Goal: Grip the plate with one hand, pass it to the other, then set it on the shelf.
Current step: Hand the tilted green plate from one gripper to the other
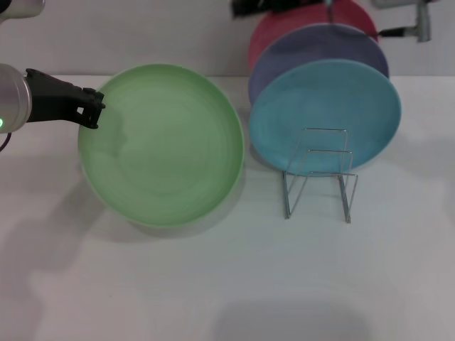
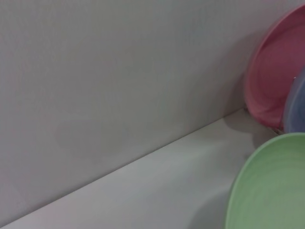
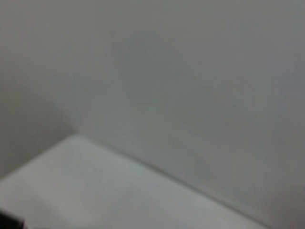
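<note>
The light green plate (image 1: 162, 144) is held off the white table, tilted, with its shadow on the tabletop below it. My left gripper (image 1: 92, 110), black and on the arm with the green ring, is shut on the plate's left rim. The plate's edge also shows in the left wrist view (image 2: 271, 186). The silver wire rack (image 1: 320, 174) stands to the right of the plate, with its front loops bare. My right gripper is partly in view, blurred, at the top edge of the head view; the right wrist view shows only wall and tabletop.
A turquoise plate (image 1: 323, 114), a lavender-blue plate (image 1: 320, 51) and a pink plate (image 1: 306, 21) stand upright in the back of the rack. A grey metal piece (image 1: 421, 21) hangs at the top right. White tabletop (image 1: 213, 284) lies in front.
</note>
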Robot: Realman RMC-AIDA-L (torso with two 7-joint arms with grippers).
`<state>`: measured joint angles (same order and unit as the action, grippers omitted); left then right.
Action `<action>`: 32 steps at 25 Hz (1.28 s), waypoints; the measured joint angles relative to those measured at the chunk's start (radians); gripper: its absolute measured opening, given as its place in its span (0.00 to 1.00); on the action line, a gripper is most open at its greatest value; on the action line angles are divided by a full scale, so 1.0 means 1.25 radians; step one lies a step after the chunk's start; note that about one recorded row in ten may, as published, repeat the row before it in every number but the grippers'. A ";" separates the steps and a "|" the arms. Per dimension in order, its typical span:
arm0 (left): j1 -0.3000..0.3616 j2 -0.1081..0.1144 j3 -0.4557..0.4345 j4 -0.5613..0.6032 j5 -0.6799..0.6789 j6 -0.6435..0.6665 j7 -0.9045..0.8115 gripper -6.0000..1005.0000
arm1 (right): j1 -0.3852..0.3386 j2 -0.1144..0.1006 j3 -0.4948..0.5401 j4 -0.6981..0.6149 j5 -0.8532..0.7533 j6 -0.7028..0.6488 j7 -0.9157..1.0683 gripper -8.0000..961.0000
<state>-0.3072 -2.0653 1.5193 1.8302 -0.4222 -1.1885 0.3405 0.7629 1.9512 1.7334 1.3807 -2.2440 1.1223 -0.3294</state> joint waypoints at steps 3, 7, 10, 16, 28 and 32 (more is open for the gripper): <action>-0.001 0.000 0.001 0.000 -0.001 0.001 0.000 0.05 | 0.030 0.006 -0.007 -0.023 -0.027 0.037 -0.026 0.85; -0.004 0.000 0.005 0.000 -0.001 0.000 0.000 0.05 | 0.057 0.011 -0.013 -0.052 -0.039 0.053 -0.050 0.85; -0.004 0.000 0.007 0.000 -0.001 -0.001 0.000 0.05 | 0.074 0.015 -0.017 -0.076 -0.051 0.058 -0.064 0.85; -0.006 0.000 0.010 0.000 -0.001 -0.002 0.000 0.05 | 0.122 0.030 -0.033 -0.140 -0.085 0.055 -0.101 0.85; -0.008 -0.001 0.010 0.000 -0.012 0.000 0.000 0.06 | 0.141 0.039 -0.068 -0.183 -0.079 0.011 -0.128 0.85; -0.008 -0.001 0.010 0.000 -0.018 0.000 0.000 0.06 | 0.148 0.044 -0.067 -0.212 -0.071 -0.006 -0.147 0.85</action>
<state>-0.3176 -2.0663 1.5323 1.8300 -0.4442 -1.1888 0.3405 0.9477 2.0059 1.6491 1.1161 -2.3331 1.1152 -0.5136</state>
